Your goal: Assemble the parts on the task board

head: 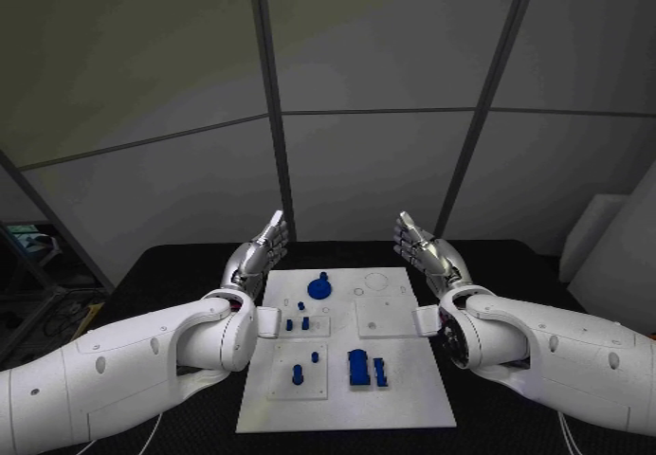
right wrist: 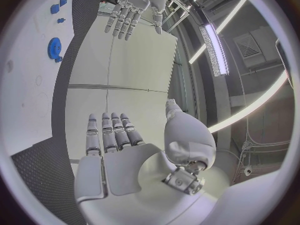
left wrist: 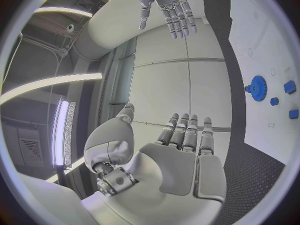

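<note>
I saw both of my hands raised off the black table (head: 178, 261), flanking the far end of the task board (head: 410, 398). The left hand (head: 260, 248) had its fingers straight and spread a little, holding nothing; the right hand (head: 421, 248) was the same, flat and empty. On the board a blue gear (head: 320, 287) lay toward the far end, small blue pegs (head: 303, 323) sat near the middle, and a larger blue block (head: 359, 367) stood toward the near end.

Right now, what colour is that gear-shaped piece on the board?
Blue; the gear shows best in the left wrist view.
</note>
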